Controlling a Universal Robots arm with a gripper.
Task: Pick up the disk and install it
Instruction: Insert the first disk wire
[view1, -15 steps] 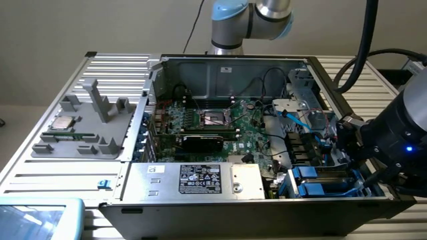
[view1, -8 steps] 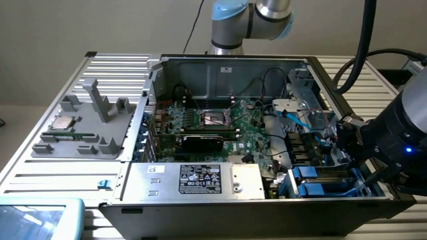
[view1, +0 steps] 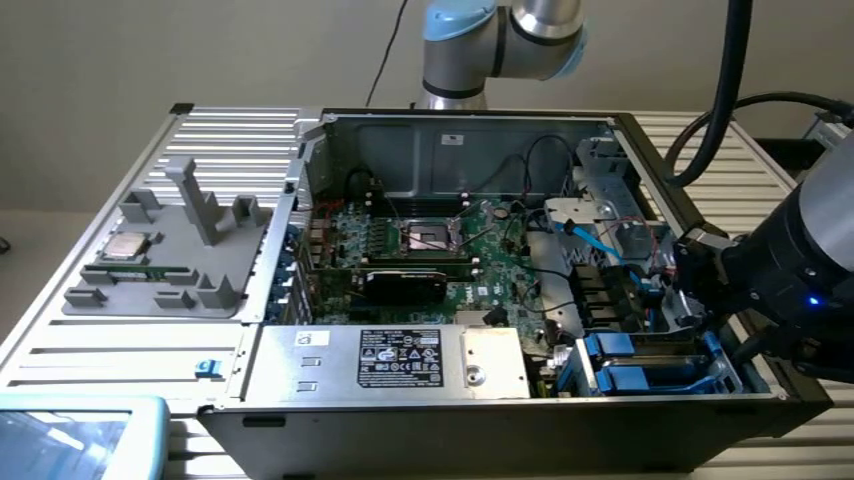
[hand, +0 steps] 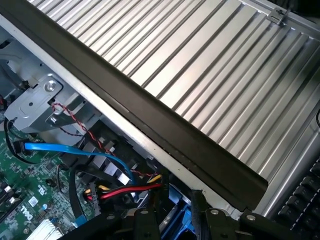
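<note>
Disk (view1: 627, 378): blue-railed, set low in the drive bay at the near corner of the open computer case (view1: 454, 130), on the exterior view's right. Appears to lie level, long axis running across the exterior view, blue end facing the motherboard (view1: 441, 250) side, other end reaching toward the case's side wall. Sits just beside a second blue-fronted unit (view1: 614, 345) behind it. Close above the far end of that bay hangs the end effector (view1: 697, 300), on the black wrist of the arm (view1: 801, 260); clenched, released or grasping: cannot tell. Seen from the wrist view: blue plastic close under the end effector (hand: 172, 225), a blue flat cable (hand: 75, 148) and a red cable (hand: 130, 190) crossing just beside it, the case's dark edge running diagonally against the ribbed table (hand: 200, 75). Just beside the bay, on the exterior view's left, a big grey box with black label (view1: 387, 360). On the table, well apart from the bay, a grey tray (view1: 200, 300) carrying a small square chip (view1: 128, 246).
</note>
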